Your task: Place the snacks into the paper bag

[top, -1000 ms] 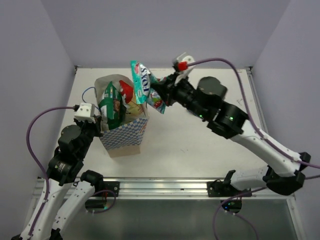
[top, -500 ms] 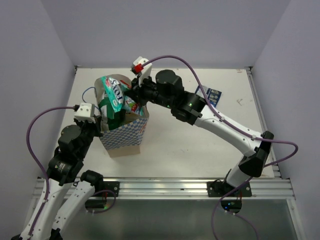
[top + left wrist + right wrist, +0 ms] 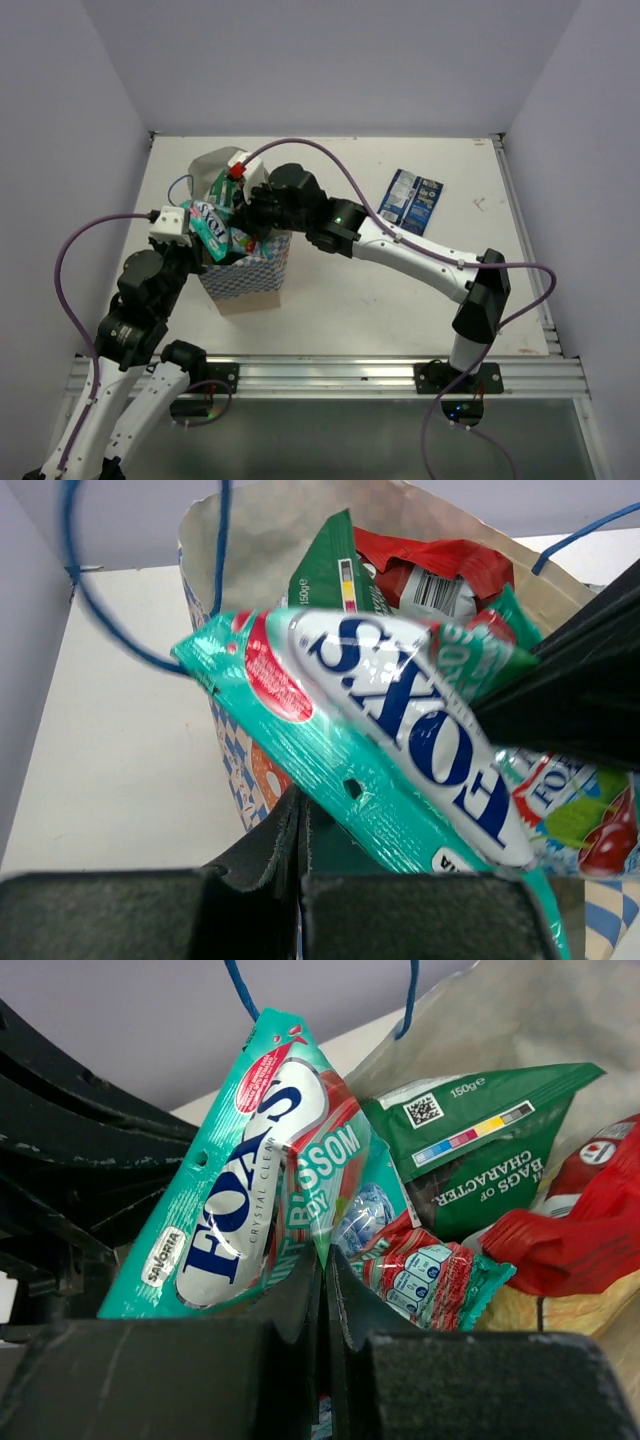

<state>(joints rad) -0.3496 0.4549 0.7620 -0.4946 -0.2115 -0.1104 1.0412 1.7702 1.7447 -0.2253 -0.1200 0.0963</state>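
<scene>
The paper bag stands upright at the table's left, its cream inner wall and blue string handles showing. My right gripper is shut on the teal candy pack, which lies tilted across the bag's mouth over the other snacks. A dark green chips packet and a red packet sit inside the bag. My left gripper is shut on the bag's near left wall, just under the teal pack. The dark blue pack lies flat on the table to the right.
The right arm stretches across the table's middle from its base at the near edge. Grey walls close in the table on three sides. A purple cable loops over the bag's right side.
The right arm has swung left and down with the teal candy pack, from beside the bag's right rim to over its mouth. This uncovered the dark blue pack. The left arm has not moved.
</scene>
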